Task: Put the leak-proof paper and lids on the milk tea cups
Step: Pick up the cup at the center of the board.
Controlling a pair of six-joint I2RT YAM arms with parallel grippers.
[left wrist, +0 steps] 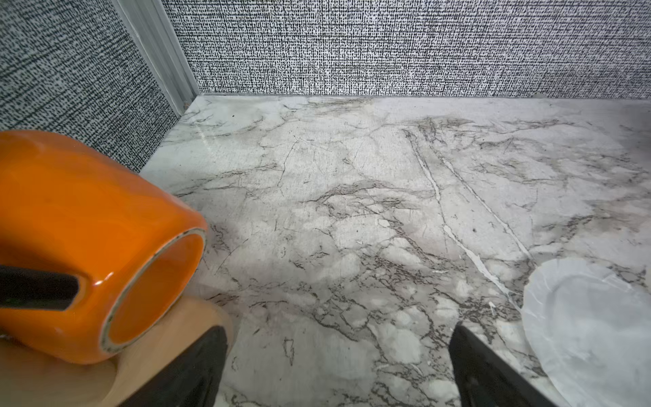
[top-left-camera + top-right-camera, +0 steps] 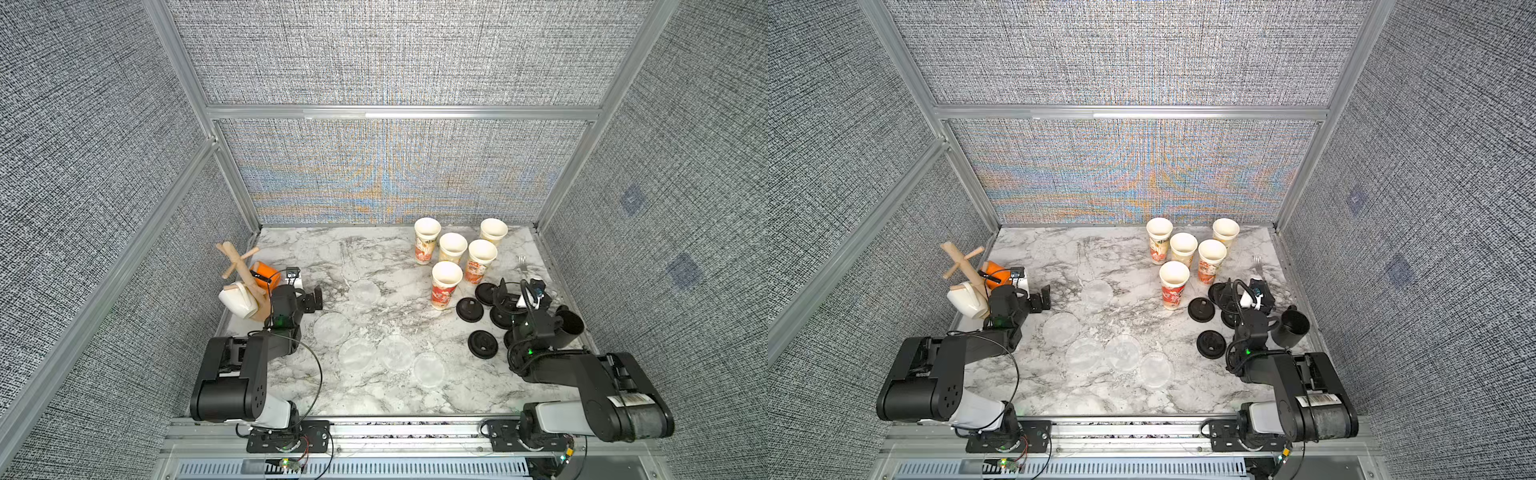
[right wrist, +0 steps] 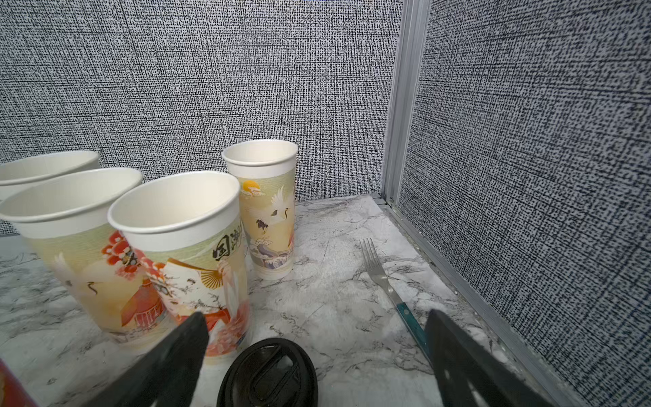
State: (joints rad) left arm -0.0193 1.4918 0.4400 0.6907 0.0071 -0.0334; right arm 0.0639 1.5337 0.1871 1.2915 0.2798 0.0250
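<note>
Currently: five leak-proof paper discs (image 2: 395, 352) flat on the counter (image 2: 374, 399), none on the five milk tea cups (image 2: 446, 284), uncovered, far right. My left end effector (image 1: 338, 338) and right end effector (image 3: 315, 317): both wide, empty. Step, I judge: first pickup, pinching a thin disc's edge.

My top views both look steeply down on the whole marble table (image 2: 374, 257) from above its near edge; my wrist cameras sit low over it, facing its far edge.
</note>
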